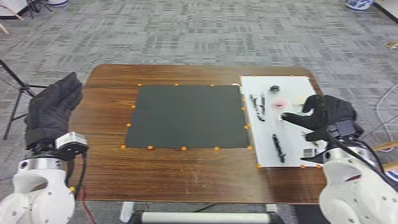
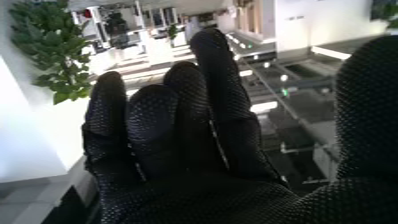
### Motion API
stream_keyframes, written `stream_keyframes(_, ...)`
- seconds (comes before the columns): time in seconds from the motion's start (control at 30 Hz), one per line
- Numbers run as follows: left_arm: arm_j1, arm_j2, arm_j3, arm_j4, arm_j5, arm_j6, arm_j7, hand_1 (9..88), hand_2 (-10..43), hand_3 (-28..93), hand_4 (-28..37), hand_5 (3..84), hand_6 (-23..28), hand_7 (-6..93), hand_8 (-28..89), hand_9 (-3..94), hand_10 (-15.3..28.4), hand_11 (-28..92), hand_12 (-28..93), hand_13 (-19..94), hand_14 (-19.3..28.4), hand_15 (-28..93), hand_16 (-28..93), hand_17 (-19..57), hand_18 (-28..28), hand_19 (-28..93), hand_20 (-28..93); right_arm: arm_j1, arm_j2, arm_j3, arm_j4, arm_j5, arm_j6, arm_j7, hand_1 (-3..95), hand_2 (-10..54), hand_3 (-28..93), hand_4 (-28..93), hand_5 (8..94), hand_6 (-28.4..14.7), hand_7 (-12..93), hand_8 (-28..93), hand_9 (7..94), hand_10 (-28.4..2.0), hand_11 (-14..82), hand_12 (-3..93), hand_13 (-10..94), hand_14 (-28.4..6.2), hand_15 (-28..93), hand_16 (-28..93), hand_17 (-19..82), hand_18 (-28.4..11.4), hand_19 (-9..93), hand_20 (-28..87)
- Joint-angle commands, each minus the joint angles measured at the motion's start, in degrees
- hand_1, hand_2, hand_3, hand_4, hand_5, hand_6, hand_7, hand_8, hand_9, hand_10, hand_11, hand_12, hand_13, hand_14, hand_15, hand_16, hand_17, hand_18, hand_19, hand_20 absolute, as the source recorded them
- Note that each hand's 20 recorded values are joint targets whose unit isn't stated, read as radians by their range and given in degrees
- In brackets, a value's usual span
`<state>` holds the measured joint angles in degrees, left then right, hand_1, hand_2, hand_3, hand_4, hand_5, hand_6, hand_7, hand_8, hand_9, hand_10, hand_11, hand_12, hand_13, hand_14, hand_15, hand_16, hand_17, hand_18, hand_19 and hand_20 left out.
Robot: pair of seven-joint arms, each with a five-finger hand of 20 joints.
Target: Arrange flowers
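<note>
1. Tabletop [image 1: 98, 167], brown and rectangular, is spreading across the middle of the head view.
2. Square dark mat [image 1: 187, 117] is lying flat on the tabletop, nearer its far edge than its near edge, with strips of brown wood showing on its left side and beyond it.
3. White sheet [image 1: 266, 132] is running just beside the mat along the tabletop's right edge, starting near the far right corner and ending short of the near edge.
4. Left hand [image 1: 53, 107], gloved in black, is waiting at the tabletop's left edge, its fingers straight and pointing forward, close together and holding nothing.
5. Right hand [image 1: 336, 112] is reaching in over the sheet's right edge; in the right wrist view its fingers [image 2: 182, 112] are standing fairly straight, and a wide gap is separating them from the thumb [image 2: 366, 110], with nothing in the grasp.
6. Slender dark pieces [image 1: 258, 107] are lying near the sheet's left edge, in its far half, and another dark strip [image 1: 278, 147] is lying toward the sheet's near edge.
7. Pink flower [image 1: 281, 104] is resting on the sheet's far half, between the slender pieces and the right hand; its petals are too small to tell.
8. Round dark thing [image 1: 274, 89] is sitting nearer the sheet's far edge.
9. Orange markers [image 1: 184, 148] are dotting the borders of mat and sheet.
</note>
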<state>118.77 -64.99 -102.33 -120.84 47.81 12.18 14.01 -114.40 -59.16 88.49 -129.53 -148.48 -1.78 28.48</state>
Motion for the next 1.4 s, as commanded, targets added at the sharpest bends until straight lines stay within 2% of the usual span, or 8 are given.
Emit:
stream_keyframes(0.03, 0.6, 0.06, -0.23, -0.41, -0.25, 0.62, 0.12, 27.6, 12.7, 74, -28.3, 47.9, 9.1, 10.5, -9, 34.3, 14.9, 20, 6, 23, 15.2, 22, -6, -6.0, 13.5, 37, 6, -1.3, 1.1, -2.8, 1.7, -1.5, -5.4, 3.4, 27.9, -9.5, 59, -28, 58.7, -6.2, 40, -12, 51.6, -19.3, 58.7, 51.5, 47, -20.1, 78, 49, 22, -25.2, 73, 42)
stream_keyframes(0.17, 1.1, -0.06, -0.27, -0.74, -0.36, 1.12, -0.23, 27.7, 13.1, 74, -28.3, 48.0, 9.1, 10.6, -9, 34.5, 14.9, 20, 6, 23, 15.2, 22, -6, -6.0, 13.5, 37, 6, -0.5, 0.1, -2.9, 2.5, 2.1, -11.6, 3.2, 28.9, -9.5, 59, -28, 59.5, -6.6, 37, -12, 51.8, -19.9, 57.3, 50.6, 47, -20.4, 77, 49, 22, -25.5, 73, 41)
stream_keyframes(0.7, 0.7, -0.45, -0.30, -0.80, -0.34, 1.63, -1.18, 27.4, 13.9, 74, -28.3, 48.4, 9.6, 10.9, -9, 35.3, 16.0, 21, 6, 24, 15.6, 24, -6, -6.2, 13.6, 37, 6, 0.6, -2.0, -6.8, 6.5, -0.3, -16.9, 2.0, 37.9, -9.5, 51, -28, 67.1, -5.3, 25, -9, 56.4, -18.3, 54.1, 46.0, 50, -19.7, 75, 46, 22, -25.4, 72, 39)
stream_keyframes(0.9, 0.7, -0.45, -0.36, -1.06, -0.82, 1.37, -0.79, 27.2, 14.2, 74, -28.3, 48.5, 9.7, 11.0, -9, 35.5, 15.9, 21, 6, 24, 15.8, 24, -6, -6.3, 13.6, 38, 6, 1.2, -2.6, -8.3, 8.3, -1.9, -17.7, 1.3, 35.1, -9.5, 64, -28, 67.6, -4.8, 25, -9, 57.2, -17.8, 53.9, 46.0, 51, -19.4, 74, 47, 23, -25.3, 72, 40)
stream_keyframes(1.07, 0.9, -0.50, -0.62, -1.23, -1.54, 1.47, -0.33, 27.1, 14.2, 74, -28.3, 48.5, 9.7, 11.0, -9, 35.6, 16.0, 21, 6, 24, 15.9, 24, -6, -6.3, 13.7, 38, 6, 1.1, -2.8, -9.5, 9.4, -4.3, -18.7, 0.2, 41.1, -9.5, 72, -28, 67.6, -3.2, 29, -10, 58.1, -15.7, 55.5, 46.4, 52, -18.2, 74, 47, 24, -24.8, 72, 40)
stream_keyframes(1.2, 0.9, -0.48, -0.77, -1.26, -2.84, 1.41, 0.17, 27.2, 14.2, 74, -28.3, 48.6, 9.8, 11.0, -9, 35.7, 16.0, 22, 6, 24, 15.9, 24, -6, -6.3, 13.7, 38, 6, 0.7, -2.8, -11.5, 9.9, -5.7, -19.9, 0.0, 46.5, -9.5, 69, -28, 65.4, -2.5, 34, 8, 58.2, -15.0, 57.1, 47.7, 53, -17.3, 75, 47, 24, -24.6, 72, 40)
stream_keyframes(1.37, 0.8, -0.22, -0.64, -1.28, -4.17, 1.38, 0.49, 27.1, 14.3, 74, -28.3, 48.7, 9.8, 11.0, -9, 35.8, 16.1, 22, 6, 24, 16.0, 25, -6, -6.3, 13.8, 38, 6, 1.0, -3.7, -12.2, 11.2, -5.6, -21.1, -0.4, 47.5, -9.5, 67, -28, 65.0, -2.2, 36, 10, 58.9, -15.1, 57.6, 47.8, 54, -17.2, 75, 47, 24, -24.7, 73, 40)
stream_keyframes(1.4, 0.6, 0.06, -0.19, -1.14, -4.80, 1.71, 1.41, 27.1, 14.2, 74, -28.3, 48.7, 9.8, 11.0, -9, 35.8, 16.1, 21, 6, 24, 15.9, 25, -6, -6.4, 13.8, 38, 6, 1.1, -4.1, -11.6, 11.6, -5.0, -21.5, -1.5, 50.2, -9.5, 65, -28, 64.8, -2.2, 38, 12, 59.4, -14.6, 57.0, 49.9, 54, -17.0, 75, 46, 25, -24.5, 73, 40)
